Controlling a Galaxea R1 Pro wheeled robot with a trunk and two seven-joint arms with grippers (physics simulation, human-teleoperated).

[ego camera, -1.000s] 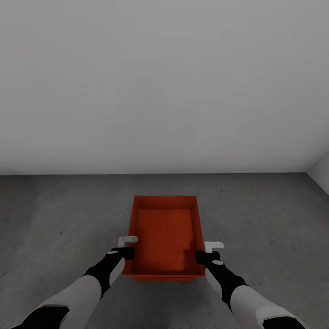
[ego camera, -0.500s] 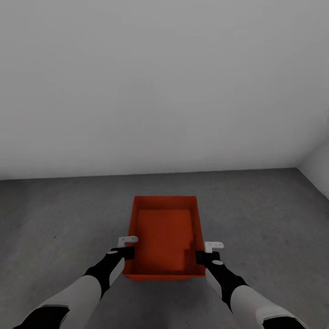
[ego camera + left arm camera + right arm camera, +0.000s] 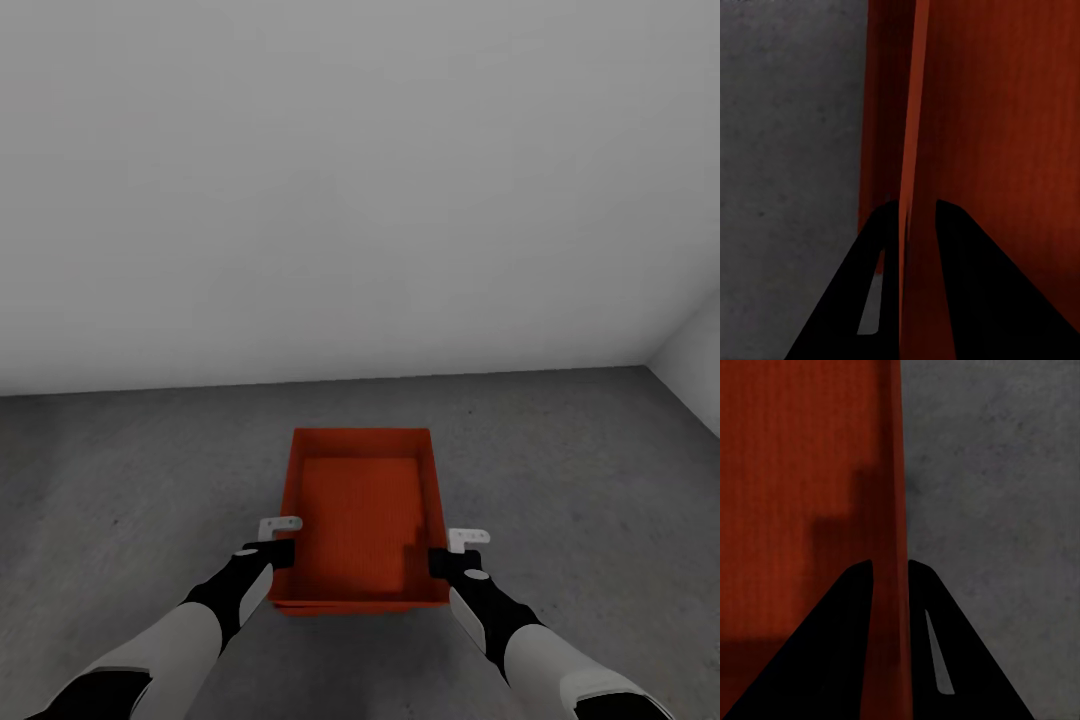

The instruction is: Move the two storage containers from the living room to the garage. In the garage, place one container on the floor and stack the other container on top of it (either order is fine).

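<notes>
You've got the storage container (image 3: 362,515) in the middle, just in front of the robot, over the grey floor (image 3: 130,470) near the far wall (image 3: 360,180). The left gripper (image 3: 279,540) is pinched on its left wall & the right gripper (image 3: 452,552) on its right wall, one finger in, one out. It looks light but thin-walled, prob. bendy & a bit slippy, so hold both long sides evenly.

Mottled dark grey floor (image 3: 120,470) below plain pale wall (image 3: 350,180)
</notes>
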